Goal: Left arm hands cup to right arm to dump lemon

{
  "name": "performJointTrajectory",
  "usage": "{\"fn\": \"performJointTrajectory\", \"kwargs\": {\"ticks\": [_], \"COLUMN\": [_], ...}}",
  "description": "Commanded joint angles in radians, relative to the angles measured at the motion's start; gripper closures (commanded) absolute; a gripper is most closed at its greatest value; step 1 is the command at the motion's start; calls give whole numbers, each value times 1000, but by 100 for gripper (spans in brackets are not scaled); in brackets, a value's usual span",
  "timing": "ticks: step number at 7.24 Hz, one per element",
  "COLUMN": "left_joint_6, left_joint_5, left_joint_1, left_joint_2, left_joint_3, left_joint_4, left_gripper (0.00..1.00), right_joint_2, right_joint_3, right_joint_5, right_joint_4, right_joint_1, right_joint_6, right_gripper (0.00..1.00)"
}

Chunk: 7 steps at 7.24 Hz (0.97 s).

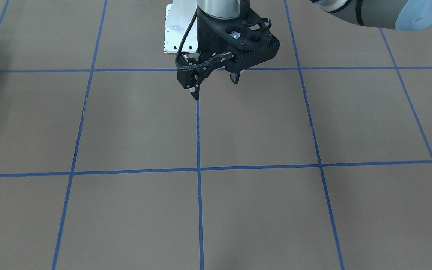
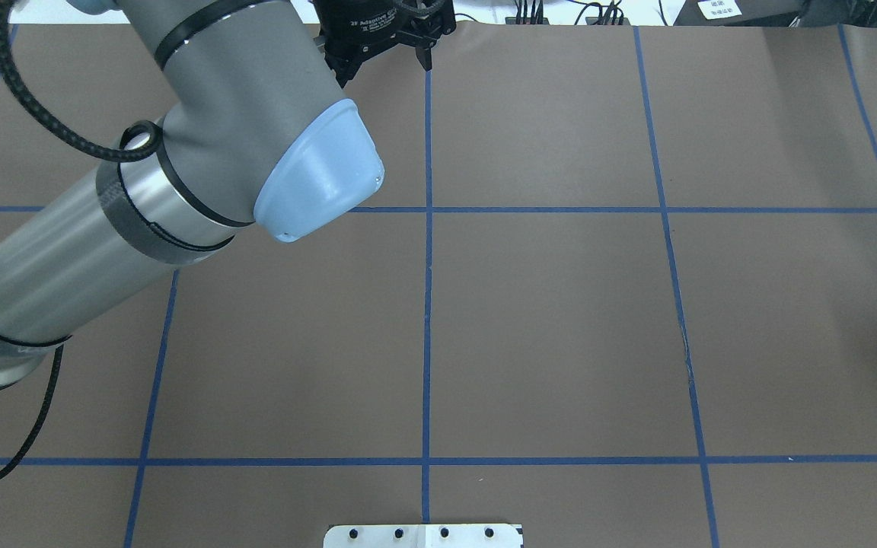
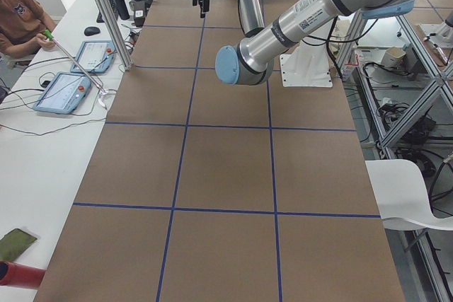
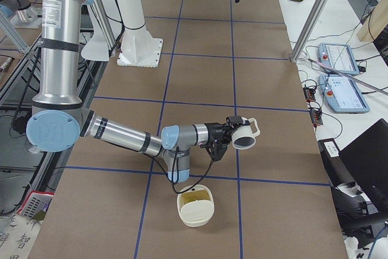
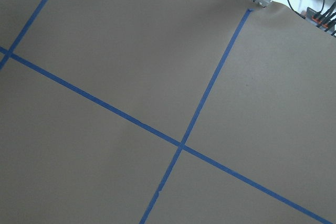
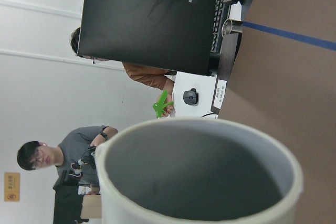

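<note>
The cream-white cup (image 4: pixel 245 134) is off the table at the tip of my right gripper (image 4: pixel 229 130), tipped on its side with the mouth facing toward the right camera. From this side view I cannot tell whether the jaws are shut. In the right wrist view the cup's grey inside (image 6: pixel 199 182) shows no lemon. A pale yellow patch (image 4: pixel 193 197), perhaps the lemon, lies inside a cream bowl (image 4: pixel 195 213) on the table below the cup. My left gripper (image 1: pixel 215 86) is open and empty, above the table's middle line; it also shows in the overhead view (image 2: pixel 385 67).
The left arm's elbow (image 2: pixel 317 175) hangs over the table's left half. The white robot base plate (image 1: pixel 174 33) sits at the table's robot-side edge. Operators, tablets (image 4: pixel 339 59) and a monitor are beside the table. A metal frame post (image 4: pixel 315 16) stands at the table's edge.
</note>
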State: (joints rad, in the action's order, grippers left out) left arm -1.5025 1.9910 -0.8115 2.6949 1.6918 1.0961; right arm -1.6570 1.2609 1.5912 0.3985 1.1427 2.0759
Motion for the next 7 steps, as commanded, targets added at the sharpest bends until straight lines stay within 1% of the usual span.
{"fn": "performJointTrajectory", "kwargs": {"ticks": [1, 2, 3, 4, 5, 6, 7], "left_joint_6": [1, 1, 22, 28, 31, 31, 28], "left_joint_5": [-1, -3, -3, -3, -3, -3, -1], "left_joint_1": [0, 0, 0, -1, -3, -5, -5], "left_joint_2": [-3, -6, -4, -6, -6, -6, -4], "left_joint_3": [-6, -18, -33, -40, -46, -56, -76], "left_joint_4": [4, 10, 18, 19, 21, 33, 51], "left_gripper": [0, 0, 0, 0, 0, 0, 0], "right_joint_2": [64, 109, 156, 199, 235, 302, 340], "right_joint_3": [40, 82, 122, 141, 147, 156, 208], "right_joint_5": [-68, -95, -155, -227, -328, -365, -437], "right_joint_4": [-140, -246, -342, -403, -471, -572, -683], "right_joint_1": [-93, -124, -180, -246, -327, -360, -421], "right_joint_6": [-381, -511, -539, -597, -681, -762, -786], "right_gripper": [62, 67, 67, 67, 70, 70, 70]}}
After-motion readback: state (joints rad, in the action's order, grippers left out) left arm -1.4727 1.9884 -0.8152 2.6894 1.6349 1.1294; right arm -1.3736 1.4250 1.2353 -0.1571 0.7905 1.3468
